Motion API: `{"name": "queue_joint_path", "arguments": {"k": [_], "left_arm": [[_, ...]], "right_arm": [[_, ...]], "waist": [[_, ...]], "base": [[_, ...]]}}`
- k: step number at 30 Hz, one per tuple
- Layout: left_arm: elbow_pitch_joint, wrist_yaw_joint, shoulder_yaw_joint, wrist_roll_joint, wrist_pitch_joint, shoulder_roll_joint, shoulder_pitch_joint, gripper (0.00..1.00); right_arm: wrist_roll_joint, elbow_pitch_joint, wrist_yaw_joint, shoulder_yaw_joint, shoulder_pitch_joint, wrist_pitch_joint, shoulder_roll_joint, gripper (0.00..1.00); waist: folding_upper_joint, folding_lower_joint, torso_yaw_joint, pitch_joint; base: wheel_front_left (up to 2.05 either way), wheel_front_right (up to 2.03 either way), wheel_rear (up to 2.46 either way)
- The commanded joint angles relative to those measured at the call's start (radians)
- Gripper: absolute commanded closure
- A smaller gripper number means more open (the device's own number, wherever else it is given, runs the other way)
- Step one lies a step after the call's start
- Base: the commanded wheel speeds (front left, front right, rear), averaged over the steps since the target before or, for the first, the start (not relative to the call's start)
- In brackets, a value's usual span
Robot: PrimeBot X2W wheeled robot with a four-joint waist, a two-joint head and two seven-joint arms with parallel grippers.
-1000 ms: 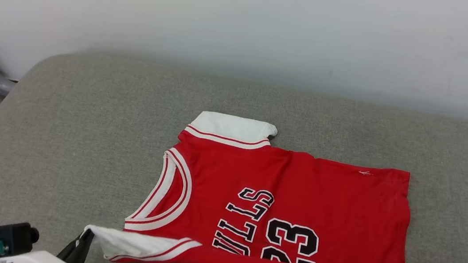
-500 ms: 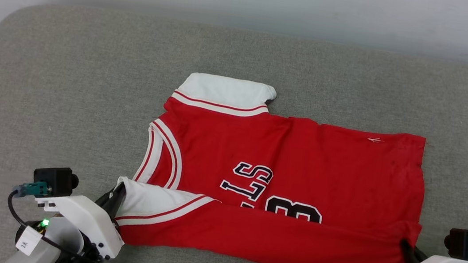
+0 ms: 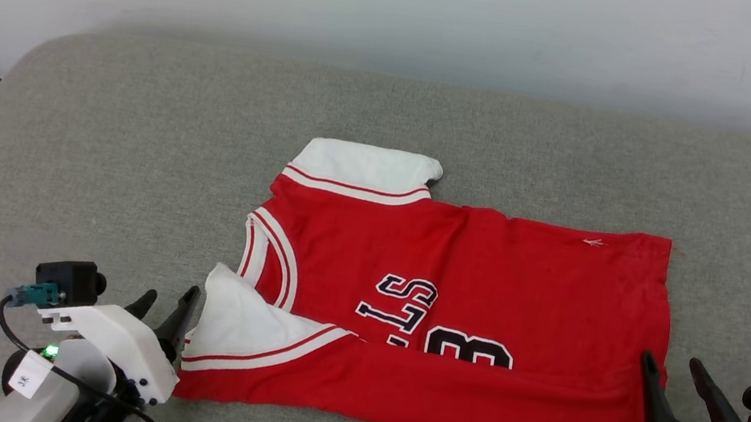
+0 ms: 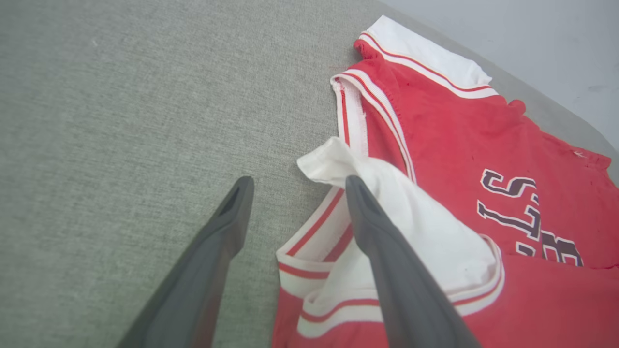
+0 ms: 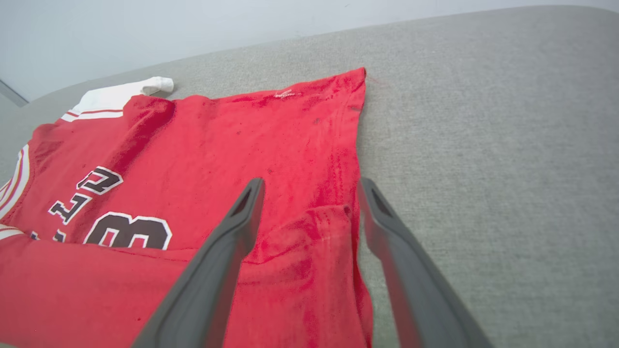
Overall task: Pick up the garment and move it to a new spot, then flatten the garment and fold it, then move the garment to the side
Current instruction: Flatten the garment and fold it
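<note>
1. We see the shirt mid-frame, flat on the grey cushion, bottom edge folded up.
2. Lower left, left gripper gapes, empty, beside the white sleeve.
3. Lower right, right gripper gapes, empty, astride the shirt's edge.

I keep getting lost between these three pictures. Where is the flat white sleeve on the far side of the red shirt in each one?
Head view: far white sleeve, just above centre.
Left wrist view: far white sleeve, upper right.
Right wrist view: far white sleeve, upper left.
Shared landmark: the black lettering, just below centre, at right, at left, in that order.
</note>
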Motion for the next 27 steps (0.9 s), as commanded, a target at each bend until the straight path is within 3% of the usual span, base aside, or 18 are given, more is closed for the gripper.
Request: {"name": "queue_joint_path", "arguments": {"k": [1,7,15,20,26,27], "left_arm": [[-0.012,0.007,0.001,0.01,0.011,0.021,0.007,0.0],[-0.108,0.024,-0.013,0.006,0.128,0.13,0.03,0.0],[-0.264,0.076,-0.049,-0.101,0.424,0.244,0.085,0.0],[-0.272,0.107,-0.055,-0.144,0.5,0.257,0.1,0.0],[-0.203,0.076,-0.082,-0.172,0.537,0.205,0.083,0.0],[-0.19,0.07,-0.086,-0.182,0.543,0.189,0.085,0.34]], "right_arm": [[-0.005,-0.013,-0.001,-0.002,0.016,-0.026,-0.001,0.0],[-0.061,-0.088,-0.001,-0.004,0.05,-0.089,0.01,0.0],[-0.092,-0.185,-0.001,0.019,0.06,-0.099,0.037,0.0],[-0.097,-0.224,-0.001,0.037,0.049,-0.089,0.048,0.0],[-0.095,-0.236,-0.001,0.035,0.038,-0.079,0.055,0.0],[-0.099,-0.237,-0.001,0.029,0.036,-0.08,0.055,0.0]], "waist": [[-0.0001,-0.0001,0.001,-0.03],[-0.0001,-0.0001,-0.017,-0.08],[-0.0001,-0.0001,-0.067,-0.061],[-0.0001,-0.0001,-0.103,-0.006],[-0.0001,-0.0001,-0.127,0.05],[-0.0001,-0.0001,-0.128,0.053]], "base": [[0.0,0.0,0.0],[0.0,0.0,0.0],[0.0,0.0,0.0],[0.0,0.0,0.0],[0.0,0.0,0.0],[0.0,0.0,0.0]]}}
